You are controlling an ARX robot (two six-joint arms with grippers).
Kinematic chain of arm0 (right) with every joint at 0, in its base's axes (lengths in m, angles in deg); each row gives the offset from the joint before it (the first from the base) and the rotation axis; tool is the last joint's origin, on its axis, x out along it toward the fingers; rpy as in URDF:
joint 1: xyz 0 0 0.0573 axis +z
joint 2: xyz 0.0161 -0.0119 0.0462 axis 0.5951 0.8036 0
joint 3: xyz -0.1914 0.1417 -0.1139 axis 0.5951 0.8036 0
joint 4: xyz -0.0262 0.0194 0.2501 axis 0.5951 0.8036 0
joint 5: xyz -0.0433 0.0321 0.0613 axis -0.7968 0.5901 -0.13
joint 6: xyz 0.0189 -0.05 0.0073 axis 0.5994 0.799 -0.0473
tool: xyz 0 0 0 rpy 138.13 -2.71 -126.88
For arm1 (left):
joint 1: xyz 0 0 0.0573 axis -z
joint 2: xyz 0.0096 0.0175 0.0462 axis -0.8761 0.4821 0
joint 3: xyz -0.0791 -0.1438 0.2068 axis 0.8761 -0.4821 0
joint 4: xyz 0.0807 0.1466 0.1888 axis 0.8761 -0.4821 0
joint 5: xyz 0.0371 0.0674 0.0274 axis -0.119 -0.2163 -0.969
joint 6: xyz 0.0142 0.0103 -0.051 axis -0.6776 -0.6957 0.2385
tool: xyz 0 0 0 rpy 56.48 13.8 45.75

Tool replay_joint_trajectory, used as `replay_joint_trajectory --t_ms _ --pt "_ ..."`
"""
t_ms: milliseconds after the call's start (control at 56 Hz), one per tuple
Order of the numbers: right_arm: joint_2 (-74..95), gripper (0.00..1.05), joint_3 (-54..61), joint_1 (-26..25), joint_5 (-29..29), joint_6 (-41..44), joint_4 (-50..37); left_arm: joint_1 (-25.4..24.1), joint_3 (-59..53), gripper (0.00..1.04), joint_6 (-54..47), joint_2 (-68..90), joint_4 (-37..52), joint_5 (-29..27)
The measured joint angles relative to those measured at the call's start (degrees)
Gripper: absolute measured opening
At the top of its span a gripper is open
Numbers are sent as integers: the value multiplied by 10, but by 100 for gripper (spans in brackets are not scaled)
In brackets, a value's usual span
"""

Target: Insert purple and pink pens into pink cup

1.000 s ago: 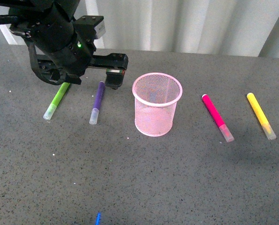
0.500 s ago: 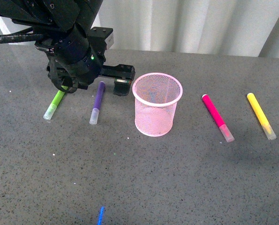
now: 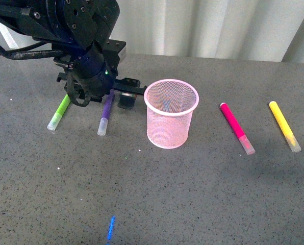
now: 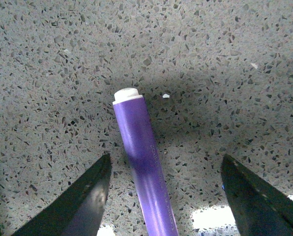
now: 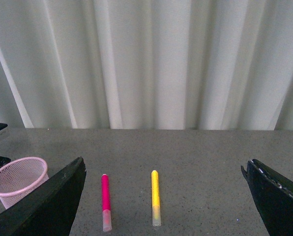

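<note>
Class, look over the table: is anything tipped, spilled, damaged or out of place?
Nothing is tipped or spilled: the pink cup stands upright; the green pen, purple pen, pink pen and yellow pen lie flat, apart. One oddity: a small blue streak near the table's front edge, unidentifiable.

In the front view my left arm (image 3: 85,56) covers the far ends of the purple pen (image 3: 105,115) and the lime green pen (image 3: 59,112), and most of my left fingers (image 3: 125,98). In the left wrist view the purple pen's capped end runs off the picture's edge. The green pen is only a sliver at a corner, and only the tips of my fingers show. In the right wrist view my right fingers (image 5: 50,199) are cut off by the picture's edges, and one hides part of the pink cup (image 5: 14,179). A blue mark (image 3: 110,228) on the worktop (image 3: 193,194) is too small to identify.
</note>
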Motion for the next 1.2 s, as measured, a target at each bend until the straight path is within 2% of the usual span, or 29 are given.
replay_joint_trajectory --t_ms 71,250,286,768,1036,1107,1196 --pt "0 98 0 0 0 0 0 0 1 55 0 1 1 0" --pt "0 98 0 0 0 0 0 2 3 16 3 4 5 -6" --pt "0 98 0 0 0 0 0 2 3 13 5 4 6 -8" --pt "0 98 0 0 0 0 0 3 -15 13 19 -12 42 -22" --pt "0 98 0 0 0 0 0 3 -4 13 38 -90 44 -3" --pt "0 98 0 0 0 0 0 3 -7 13 53 -129 71 9" --pt "0 98 0 0 0 0 0 7 -47 13 93 -182 155 40"
